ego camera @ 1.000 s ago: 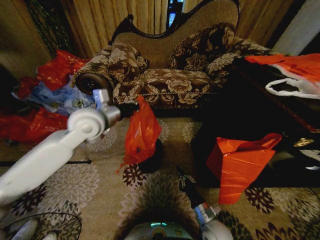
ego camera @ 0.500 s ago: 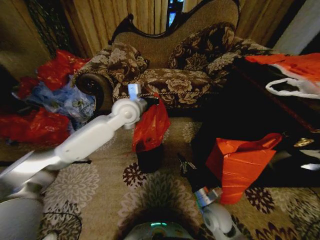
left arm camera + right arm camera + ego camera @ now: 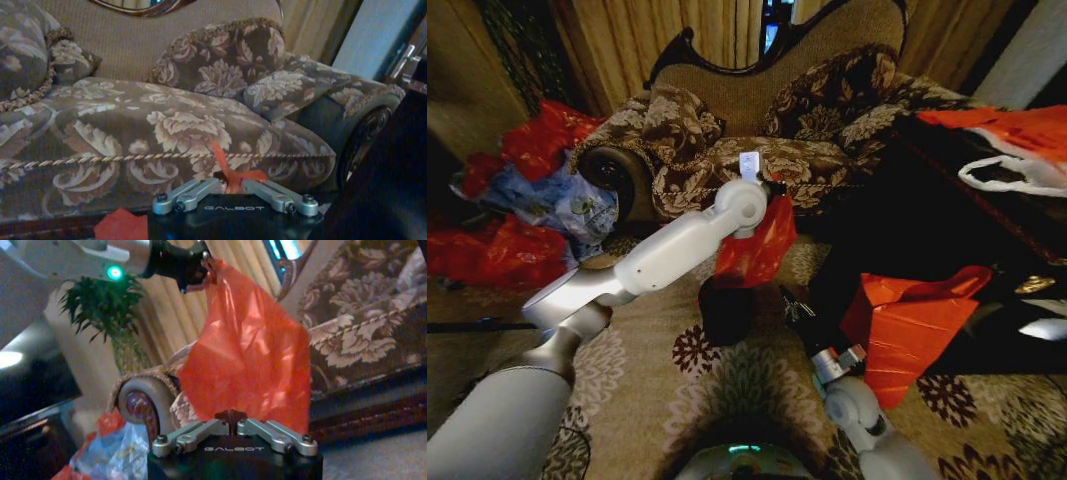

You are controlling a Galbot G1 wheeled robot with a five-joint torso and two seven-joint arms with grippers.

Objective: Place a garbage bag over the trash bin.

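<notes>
White tubular arms with rounded joints; silver, screw-studded fingers (image 3: 185, 195) on black hands marked GALBOT.

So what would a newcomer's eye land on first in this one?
The garbage bag, shiny red, dangling from the left gripper above the small black trash bin on the carpet in front of the floral sofa. The right gripper sits low, right of the bin, shut and empty.

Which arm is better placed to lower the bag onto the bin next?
Left. Its pincer grips the garbage bag by its top, hanging just above the trash bin; the right pincer sits low beside the bin.
</notes>
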